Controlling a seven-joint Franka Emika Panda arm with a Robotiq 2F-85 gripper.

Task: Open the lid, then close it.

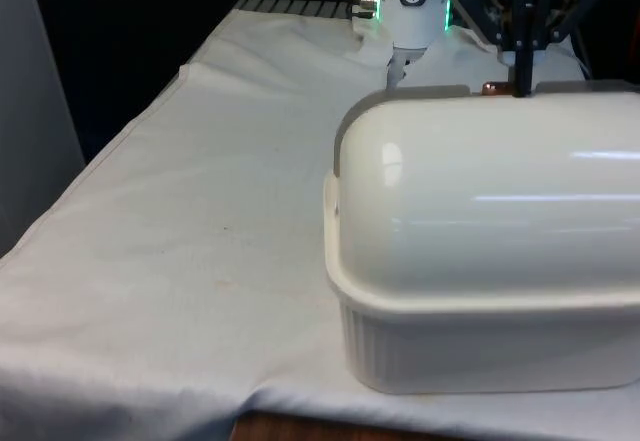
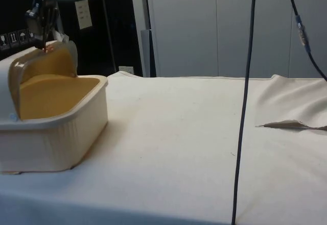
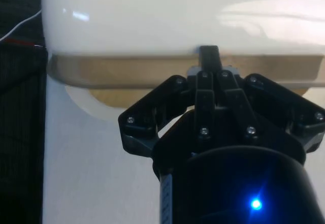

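The cream bread box (image 1: 480, 351) sits at the table's near end, its domed lid (image 1: 490, 201) rolled partly back; the gripper (image 1: 521, 79) stands directly above the lid's far edge, fingers pinched onto its copper knob (image 1: 492, 88)

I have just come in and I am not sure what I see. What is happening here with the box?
The gripper is at the top edge of the bread box's lid, shut on it. The lid is rolled back, so the bread box stands open and its tan inside shows in the side view. The box sits on the white cloth.
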